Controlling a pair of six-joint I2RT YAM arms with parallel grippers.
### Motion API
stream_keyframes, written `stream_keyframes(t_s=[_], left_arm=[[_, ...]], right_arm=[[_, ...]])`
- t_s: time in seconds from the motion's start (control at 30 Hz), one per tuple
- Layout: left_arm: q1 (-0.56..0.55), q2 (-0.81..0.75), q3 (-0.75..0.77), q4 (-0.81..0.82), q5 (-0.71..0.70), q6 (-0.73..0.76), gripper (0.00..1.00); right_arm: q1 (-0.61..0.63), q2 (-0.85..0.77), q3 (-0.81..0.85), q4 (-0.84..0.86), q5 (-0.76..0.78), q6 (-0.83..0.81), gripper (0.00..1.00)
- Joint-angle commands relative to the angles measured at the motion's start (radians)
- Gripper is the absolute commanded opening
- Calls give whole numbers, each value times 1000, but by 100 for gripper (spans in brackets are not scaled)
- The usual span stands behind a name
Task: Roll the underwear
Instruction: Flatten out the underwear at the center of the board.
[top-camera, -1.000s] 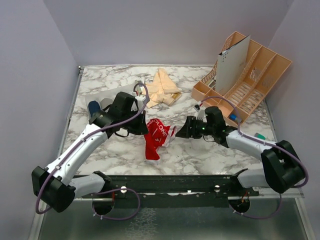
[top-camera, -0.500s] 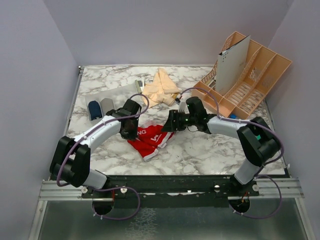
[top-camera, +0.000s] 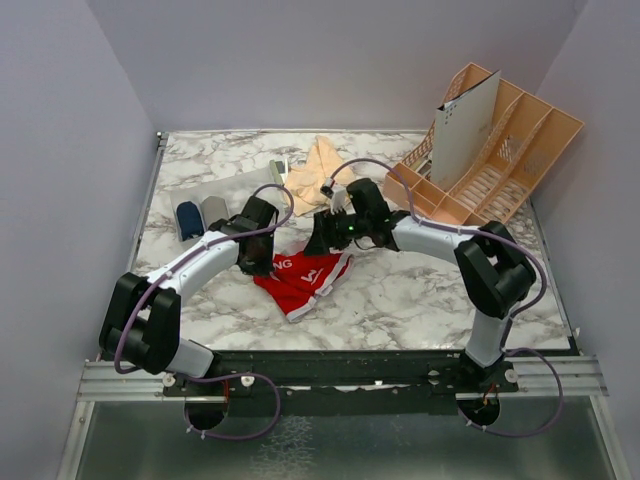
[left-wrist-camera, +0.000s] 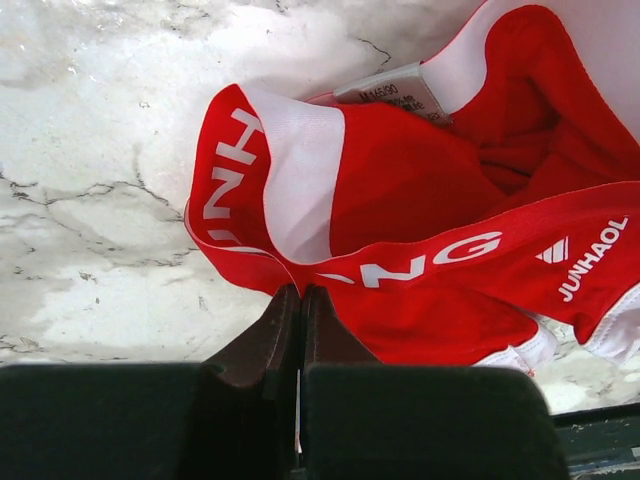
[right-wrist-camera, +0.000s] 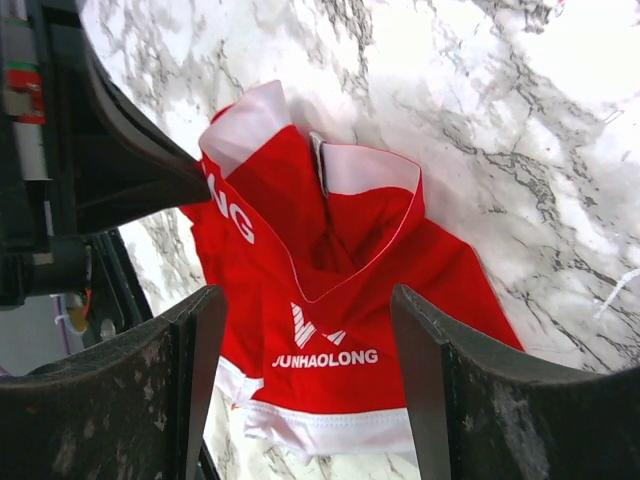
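No roll yet: the bright red cloth underwear (top-camera: 300, 282) lies crumpled on the marble counter (top-camera: 420, 290), left fingers (left-wrist-camera: 283, 335) pinching its edge, right fingers (right-wrist-camera: 190, 345) spread wide.

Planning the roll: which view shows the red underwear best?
Right wrist: the red underwear lies nearly whole between the fingers of the open right gripper. Left wrist crops it, close on the waistband; top external shows it small and partly covered.

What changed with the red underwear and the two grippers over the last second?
The red underwear went from a bunched clump to lying flatter on the table. The right gripper slid left over it and is open. The left gripper is shut on its waistband. The peach underwear and rack stayed put.
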Motion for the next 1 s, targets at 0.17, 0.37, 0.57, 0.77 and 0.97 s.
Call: stream_keyframes(t_s=[0.17, 0.37, 0.57, 0.77, 0.97], left_arm=[[14, -37, 5, 21, 32, 19, 0], [15, -36, 2, 26, 51, 19, 0], [15, -44, -2, 29, 64, 19, 0], [14, -62, 1, 31, 75, 24, 0], [15, -149, 76, -48, 121, 52, 0]], right_arm=[[52, 93, 65, -123, 95, -67, 56], [52, 92, 87, -115, 108, -72, 45], [52, 76, 113, -136, 129, -89, 38], [52, 61, 123, -169, 141, -111, 0], [52, -182, 95, -292, 354, -127, 0]])
